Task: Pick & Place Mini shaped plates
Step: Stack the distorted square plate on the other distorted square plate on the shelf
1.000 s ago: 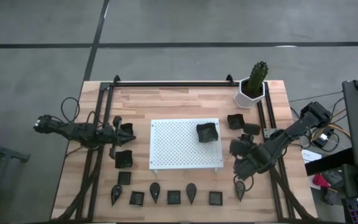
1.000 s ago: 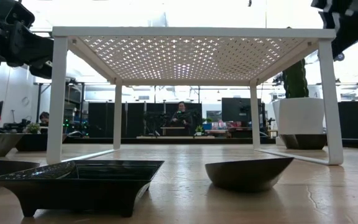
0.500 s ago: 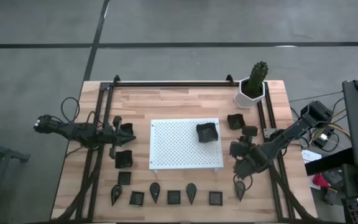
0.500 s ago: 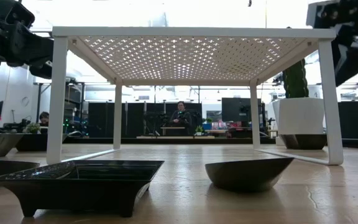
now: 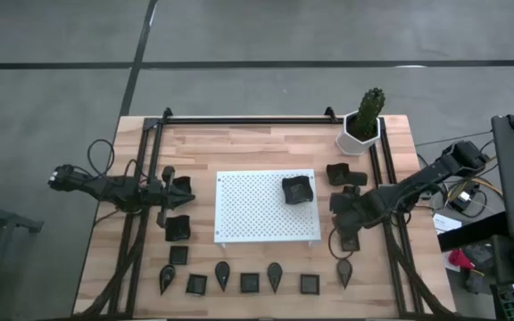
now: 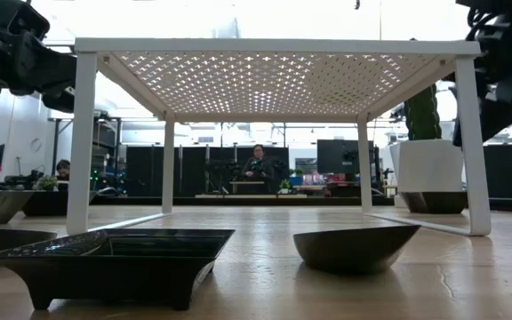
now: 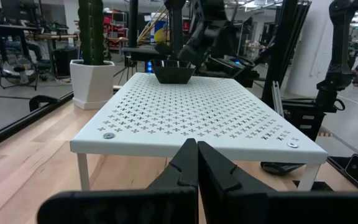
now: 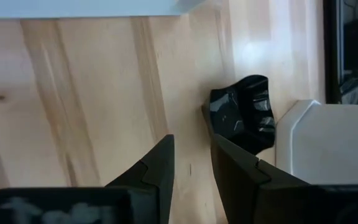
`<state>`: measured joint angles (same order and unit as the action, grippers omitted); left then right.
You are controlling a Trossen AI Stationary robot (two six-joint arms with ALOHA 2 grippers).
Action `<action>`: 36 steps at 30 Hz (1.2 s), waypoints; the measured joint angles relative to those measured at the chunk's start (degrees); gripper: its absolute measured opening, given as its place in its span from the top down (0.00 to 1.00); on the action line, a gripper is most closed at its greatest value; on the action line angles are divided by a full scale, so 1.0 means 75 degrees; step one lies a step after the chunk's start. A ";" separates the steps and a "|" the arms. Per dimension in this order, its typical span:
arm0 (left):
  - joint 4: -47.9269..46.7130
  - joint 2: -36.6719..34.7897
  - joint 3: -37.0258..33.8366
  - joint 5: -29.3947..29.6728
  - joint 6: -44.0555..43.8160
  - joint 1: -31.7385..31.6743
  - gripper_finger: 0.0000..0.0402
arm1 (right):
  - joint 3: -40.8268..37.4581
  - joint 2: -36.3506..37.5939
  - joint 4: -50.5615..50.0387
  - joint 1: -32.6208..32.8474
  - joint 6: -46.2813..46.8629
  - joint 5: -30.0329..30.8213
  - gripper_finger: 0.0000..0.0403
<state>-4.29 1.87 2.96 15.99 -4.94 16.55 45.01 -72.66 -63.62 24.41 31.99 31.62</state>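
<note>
While the left tool [image 5: 169, 191] waits with its fingers pressed shut near the left edge of the worktop [image 5: 257, 143], beside two small black square plates, the right tool [image 5: 346, 214] hangs over the right side, just off the corner of the white board [image 5: 257, 209]. Its two fingers [image 8: 160, 165] stand a little apart with bare wood between them and grip nothing. Past its fingertips lies a black square plate [image 8: 244, 118], next to the white cactus pot [image 8: 328, 146]. One black square plate [image 5: 296, 190] sits on top of the board, near its right edge. A row of more plates [image 5: 239, 281], square ones and leaf-shaped ones, lies along the near edge of the worktop, and one leaf-shaped plate [image 5: 344, 269] lies just below the right tool. From table height, a square plate [image 6: 114, 258] and a rounded one [image 6: 354, 246] rest on the wood in front of the board's legs.
</note>
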 joint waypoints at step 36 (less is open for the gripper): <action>0.0000 0.0000 0.0000 -0.0003 0.0001 -0.0001 1.00 | -0.0411 0.0291 0.0942 -0.1960 0.0728 -0.1758 0.77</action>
<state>-4.29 1.87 2.96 15.97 -4.93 16.54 41.93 -70.48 -56.55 9.70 37.45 18.43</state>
